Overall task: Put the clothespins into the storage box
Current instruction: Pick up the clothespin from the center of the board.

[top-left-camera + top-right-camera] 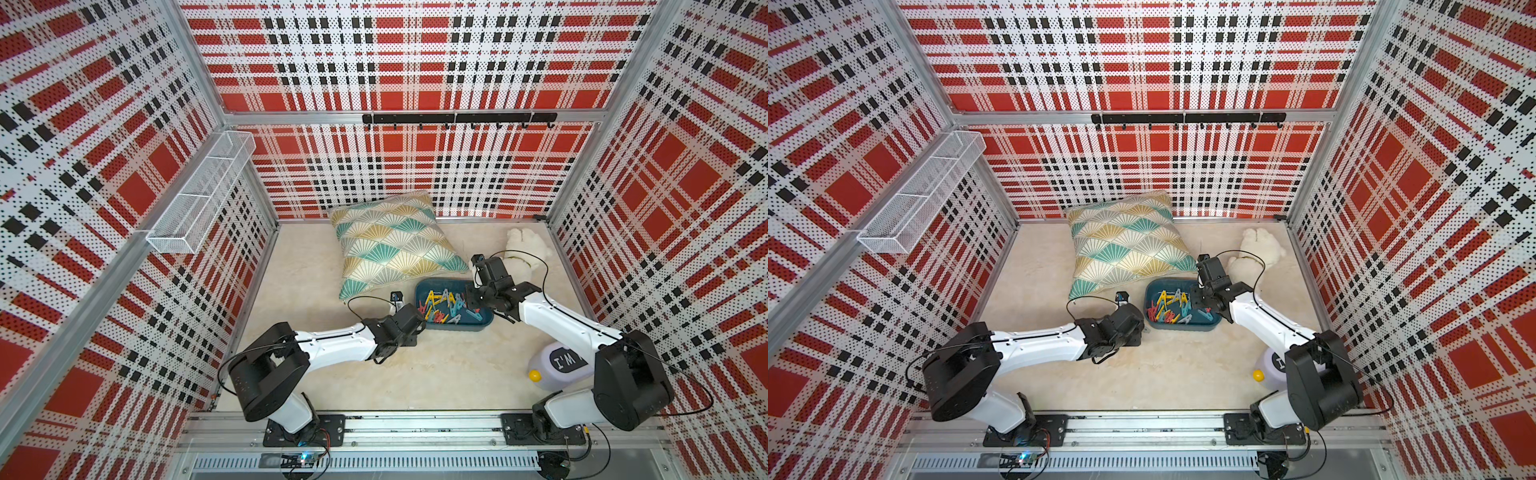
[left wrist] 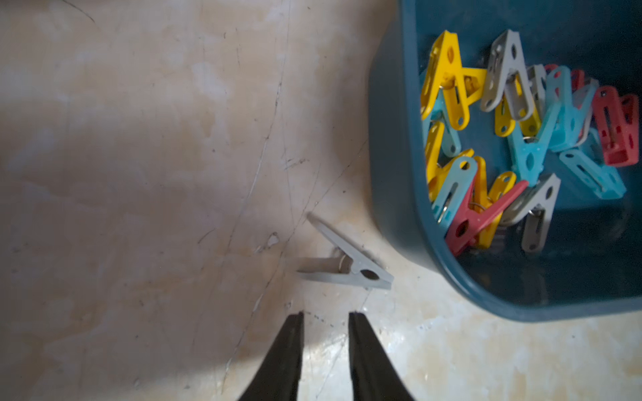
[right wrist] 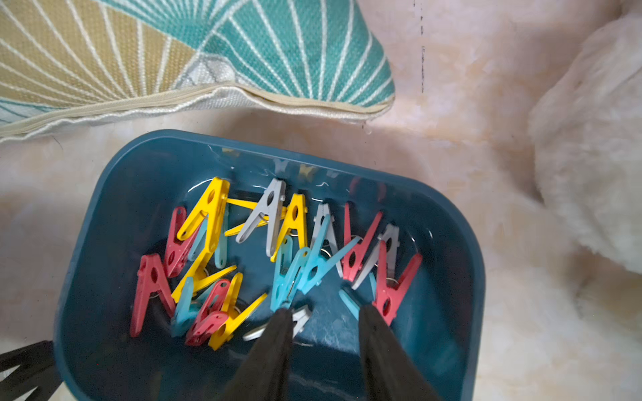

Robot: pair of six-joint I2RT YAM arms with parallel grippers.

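The dark teal storage box (image 1: 455,329) (image 1: 1183,329) sits in front of the pillow and holds several clothespins (image 1: 444,307) (image 1: 1173,307) in red, yellow, blue and grey. One grey clothespin (image 2: 351,267) lies on the floor just outside the box wall (image 2: 392,173). My left gripper (image 2: 326,314) hovers a short way from it, open and empty. The left wrist hides this clothespin in both top views. My right gripper (image 3: 326,310) hangs over the box (image 3: 104,194), open, with nothing between its fingers, just above the pile of clothespins (image 3: 278,250).
A patterned pillow (image 1: 395,241) (image 3: 173,52) lies right behind the box. A white plush toy (image 1: 525,249) sits at the back right. A pale bottle with a yellow cap (image 1: 557,365) lies under the right arm. A white wire basket (image 1: 203,195) hangs on the left wall.
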